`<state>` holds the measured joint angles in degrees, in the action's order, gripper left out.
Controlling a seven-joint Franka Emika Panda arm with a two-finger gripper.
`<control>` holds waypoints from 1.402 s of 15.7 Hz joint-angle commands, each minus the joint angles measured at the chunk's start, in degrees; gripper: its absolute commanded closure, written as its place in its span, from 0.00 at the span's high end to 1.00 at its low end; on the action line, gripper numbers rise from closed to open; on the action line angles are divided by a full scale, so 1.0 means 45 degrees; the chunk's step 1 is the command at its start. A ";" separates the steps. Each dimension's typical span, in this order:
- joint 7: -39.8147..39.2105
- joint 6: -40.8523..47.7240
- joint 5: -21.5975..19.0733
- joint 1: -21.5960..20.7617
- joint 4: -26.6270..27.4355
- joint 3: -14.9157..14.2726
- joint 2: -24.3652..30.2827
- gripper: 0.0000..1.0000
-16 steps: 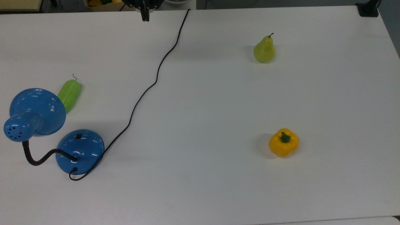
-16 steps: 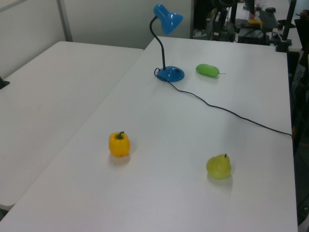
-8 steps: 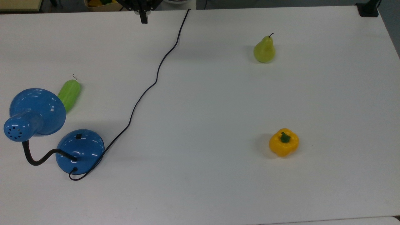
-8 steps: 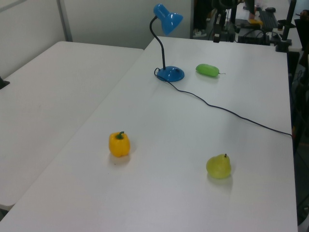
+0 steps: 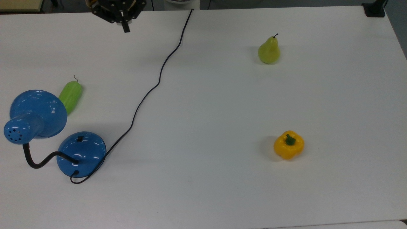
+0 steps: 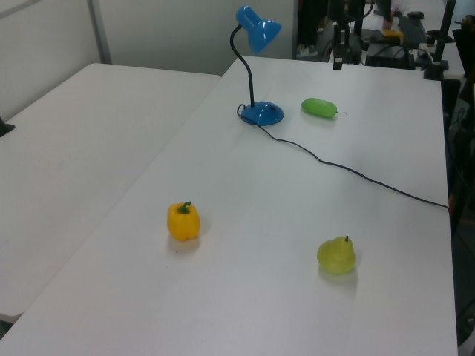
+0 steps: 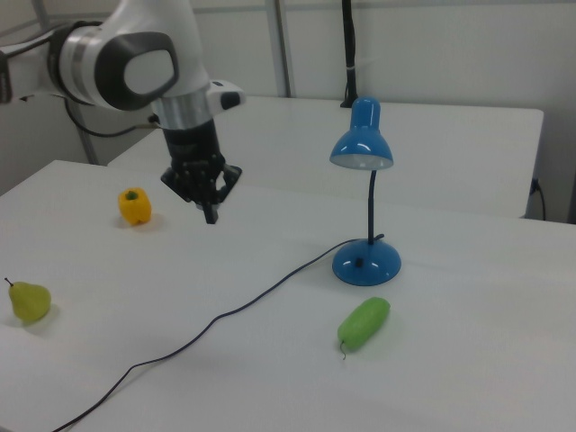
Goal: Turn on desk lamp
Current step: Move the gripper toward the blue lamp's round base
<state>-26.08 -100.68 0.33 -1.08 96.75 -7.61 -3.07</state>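
One small black switch (image 5: 80, 138) on the desk lamp (image 5: 81, 154) could be missed, the closed-fingered gripper (image 5: 126, 28), well apart, nudging its base or snagging the cord (image 5: 149, 92).

arm (image 5: 116, 8): cut off by the top view's upper edge
cord (image 5: 149, 92): far end drops over the desk (image 5: 222, 101) edge, plug hidden
lamp switch (image 6: 261, 109): too small to tell in the left view
pincer (image 6: 338, 65): tiny and dark against clutter in the left view
desk: cropped at the top view's left and bottom
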 commanded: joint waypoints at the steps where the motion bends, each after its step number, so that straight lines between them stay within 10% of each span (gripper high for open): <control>1: -0.1819 -0.0845 -0.0189 -0.0034 0.0062 -0.0980 -0.0255 0.00; 8: -0.1181 -0.2585 -0.1653 0.0395 -0.0601 -0.1550 -0.2069 0.00; 16: 0.0579 -0.3016 -0.1714 0.0786 -0.3920 -0.1511 -0.5506 0.00; 22: 0.1224 -0.5026 -0.1714 0.0786 -0.4196 -0.1453 -0.6582 0.00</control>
<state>-22.63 -120.19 -6.22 2.37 80.09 -14.19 -29.82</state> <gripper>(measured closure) 0.991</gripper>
